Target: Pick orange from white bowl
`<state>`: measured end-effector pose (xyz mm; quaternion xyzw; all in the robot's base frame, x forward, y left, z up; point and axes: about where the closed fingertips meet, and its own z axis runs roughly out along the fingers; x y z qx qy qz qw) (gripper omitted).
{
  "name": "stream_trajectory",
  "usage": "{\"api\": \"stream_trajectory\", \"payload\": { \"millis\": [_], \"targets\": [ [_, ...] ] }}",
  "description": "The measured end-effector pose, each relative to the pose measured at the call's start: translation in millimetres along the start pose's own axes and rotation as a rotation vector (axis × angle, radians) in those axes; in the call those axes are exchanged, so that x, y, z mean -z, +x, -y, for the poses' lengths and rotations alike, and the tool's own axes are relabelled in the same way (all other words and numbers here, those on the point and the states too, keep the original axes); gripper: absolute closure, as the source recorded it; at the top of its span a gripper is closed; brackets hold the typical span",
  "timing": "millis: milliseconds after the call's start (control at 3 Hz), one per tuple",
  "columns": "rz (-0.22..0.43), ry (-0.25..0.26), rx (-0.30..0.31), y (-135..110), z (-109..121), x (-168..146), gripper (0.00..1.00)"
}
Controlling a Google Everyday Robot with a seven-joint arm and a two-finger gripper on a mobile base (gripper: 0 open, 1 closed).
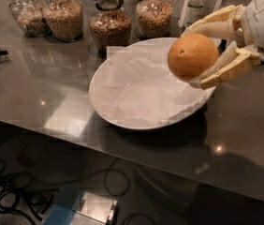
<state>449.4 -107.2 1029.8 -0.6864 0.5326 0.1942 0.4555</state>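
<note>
Closest to us, down on the floor, there's a tangle of dark cables (1, 191) and a small blue-and-metal box (83, 207). Above that is the shiny grey table (38, 93), and the white bowl (93, 95) sits on it, lined with crumpled white paper (141, 88).

The orange (190, 55) isn't lying in the bowl. We see it up in the air over the bowl's right side, clear of the paper, with its little stem dimple facing us. The gripper (192, 59) reaches in from the right edge and is clamped on the fruit: one cream finger (214, 26) runs along the top and the other (225, 69) sits under it, spread only as wide as the orange.

Further back there's a row of four glass jars (109, 27) full of grains or nuts, with a bottle (195, 1) behind them on the right.
</note>
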Motion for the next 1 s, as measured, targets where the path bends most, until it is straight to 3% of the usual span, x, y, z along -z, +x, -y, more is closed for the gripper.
{"api": "stream_trajectory", "payload": {
  "millis": [667,1000],
  "targets": [
    [-0.023,-0.021,0.237,-76,-40,18,1.00],
    [-0.023,-0.021,0.237,-76,-40,18,1.00]
  ]
}}
